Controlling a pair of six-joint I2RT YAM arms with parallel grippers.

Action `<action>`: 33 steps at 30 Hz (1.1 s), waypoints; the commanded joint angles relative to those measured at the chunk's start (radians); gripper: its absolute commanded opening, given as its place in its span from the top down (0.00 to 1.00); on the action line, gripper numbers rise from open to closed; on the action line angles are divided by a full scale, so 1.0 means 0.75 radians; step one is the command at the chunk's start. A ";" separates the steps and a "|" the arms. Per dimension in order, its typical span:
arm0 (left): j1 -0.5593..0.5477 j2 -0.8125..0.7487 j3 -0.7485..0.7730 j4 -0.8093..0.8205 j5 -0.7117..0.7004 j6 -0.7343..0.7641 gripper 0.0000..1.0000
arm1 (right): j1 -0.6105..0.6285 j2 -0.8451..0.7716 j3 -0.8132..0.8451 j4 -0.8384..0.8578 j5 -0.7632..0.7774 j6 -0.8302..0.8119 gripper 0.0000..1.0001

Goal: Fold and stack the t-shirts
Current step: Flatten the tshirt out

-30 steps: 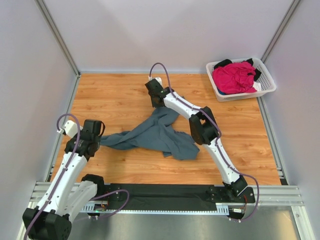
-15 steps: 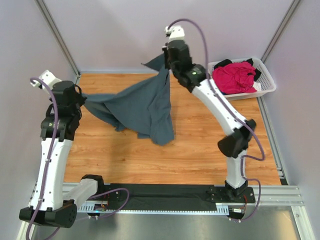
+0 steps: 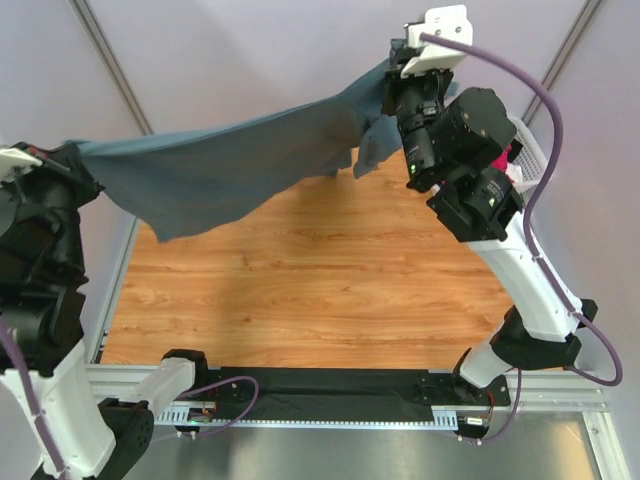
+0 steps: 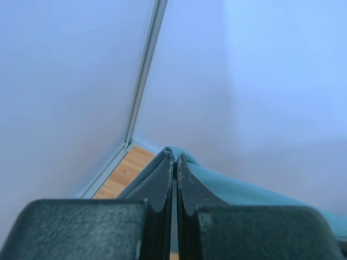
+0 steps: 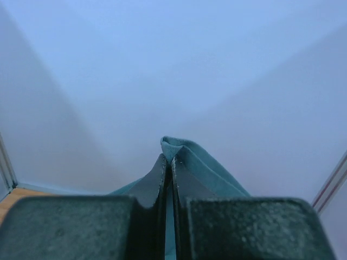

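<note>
**Blue-grey tee strung in the air between both tools**

Blue-grey t-shirt (image 3: 230, 170) is clear of the worktop (image 3: 320, 280), stretched as a sagging band high over its far half, running from far left to upper right. Left end is pinched in the left tool (image 3: 72, 152), out by the left wall. Right end is in the right tool (image 3: 392, 72), up near the back wall.

Most of the cloth hangs toward the left, where the lower edge droops lowest. A loose flap dangles just under the right tool.

Left wrist view: the 2 fingers (image 4: 162, 184) are pressed together with only a hairline gap, and a fold of teal cloth pokes out past the tips. Right wrist view: same picture, jaws clamped, with a ribbed-looking edge of the shirt bunched at the tips.

White basket (image 3: 537, 150) sits at the far right corner, mostly hidden behind the right arm (image 3: 530, 280). A sliver of magenta cloth (image 3: 508, 157) shows in it.
</note>
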 commanded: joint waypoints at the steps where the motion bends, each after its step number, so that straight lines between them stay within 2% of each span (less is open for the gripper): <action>1: 0.009 0.000 0.138 -0.121 0.025 0.114 1.00 | 0.176 -0.003 0.003 0.321 0.304 -0.586 1.00; 3: 0.009 -0.006 0.183 -0.143 0.055 0.106 1.00 | 0.289 0.018 0.002 0.444 0.400 -0.841 1.00; 5: 0.009 -0.026 0.183 -0.164 0.064 0.098 1.00 | 0.366 0.034 0.000 0.599 0.447 -0.967 1.00; 7: 0.009 -0.037 0.175 -0.178 0.054 0.098 1.00 | 0.397 0.034 0.000 0.649 0.486 -1.043 0.99; 9: 0.009 -0.033 0.149 -0.191 -0.001 0.096 1.00 | 0.404 0.018 0.000 0.606 0.484 -1.003 1.00; 12: 0.009 -0.008 0.057 -0.189 -0.069 0.079 1.00 | 0.393 -0.009 -0.030 0.465 0.458 -0.845 1.00; 14: 0.009 0.033 -0.033 -0.189 -0.069 0.035 1.00 | 0.330 -0.017 -0.045 0.290 0.429 -0.637 0.99; 15: 0.009 0.045 -0.068 -0.168 -0.065 0.020 1.00 | 0.289 0.001 -0.040 0.115 0.378 -0.521 1.00; 16: 0.009 0.071 -0.141 -0.154 -0.061 0.010 1.00 | 0.186 0.016 -0.030 0.002 0.329 -0.404 1.00; 17: 0.009 0.086 -0.176 -0.140 -0.067 -0.017 1.00 | 0.126 0.030 -0.020 -0.094 0.278 -0.172 1.00; 19: 0.009 0.133 -0.274 -0.107 -0.087 -0.043 1.00 | -0.057 0.089 -0.022 -0.315 0.090 0.019 1.00; 20: 0.009 0.151 -0.309 -0.095 -0.094 -0.058 1.00 | -0.117 0.110 -0.036 -0.363 0.016 0.197 1.00; 22: 0.009 0.210 -0.423 -0.058 -0.108 -0.105 1.00 | -0.218 0.171 -0.130 -0.396 -0.158 0.304 1.00; 26: 0.016 0.333 -0.636 0.051 -0.137 -0.193 1.00 | -0.394 0.316 -0.314 -0.265 -0.248 0.352 1.00; 29: 0.030 0.491 -0.737 0.165 -0.151 -0.234 1.00 | -0.498 0.506 -0.294 -0.239 -0.377 0.417 1.00; 33: 0.034 0.795 -0.643 0.225 -0.194 -0.213 1.00 | -0.576 0.768 -0.145 -0.212 -0.538 0.403 1.00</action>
